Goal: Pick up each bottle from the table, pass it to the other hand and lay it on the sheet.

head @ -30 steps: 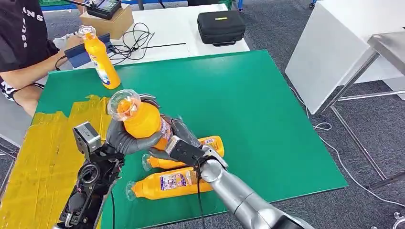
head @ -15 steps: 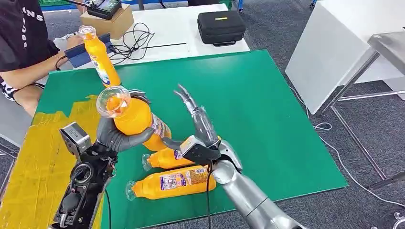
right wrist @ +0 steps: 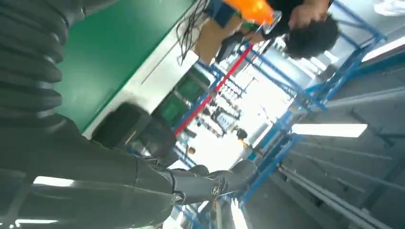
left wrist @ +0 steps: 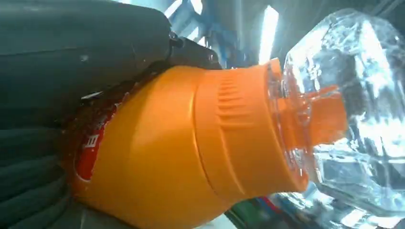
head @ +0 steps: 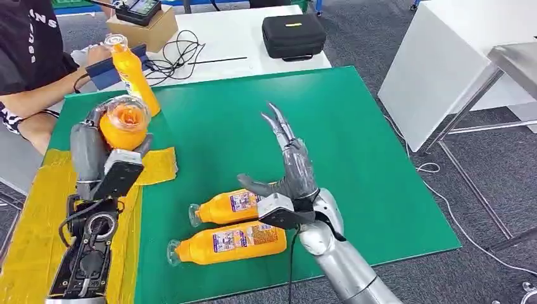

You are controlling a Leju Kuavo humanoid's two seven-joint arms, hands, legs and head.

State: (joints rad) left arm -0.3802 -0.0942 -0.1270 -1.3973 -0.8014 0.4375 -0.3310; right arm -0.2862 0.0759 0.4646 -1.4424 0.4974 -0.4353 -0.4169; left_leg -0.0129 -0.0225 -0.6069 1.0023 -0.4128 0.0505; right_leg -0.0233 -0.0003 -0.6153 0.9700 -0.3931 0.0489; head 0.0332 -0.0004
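An orange bottle (head: 123,123) with a clear cap was gripped in the left hand (head: 95,152) and held raised, cap toward the camera, above the yellow sheet (head: 38,215) at the left edge of the green mat (head: 354,158). In the left wrist view, the bottle's orange shoulder (left wrist: 191,152) and clear cap (left wrist: 348,109) were seen close up, with the dark fingers (left wrist: 28,186) wrapped around the body. The right hand (head: 288,171) was held upright above the mat with its fingers spread and nothing in it. Two more orange bottles were lying on their sides near the front edge of the mat, one (head: 231,206) just behind the other (head: 228,242), both just beside the right wrist. A fourth orange bottle (head: 133,76) was standing at the far left corner of the mat, beside a seated person (head: 28,69). A black case (head: 293,36) was placed on the white table (head: 221,38) beyond the mat.
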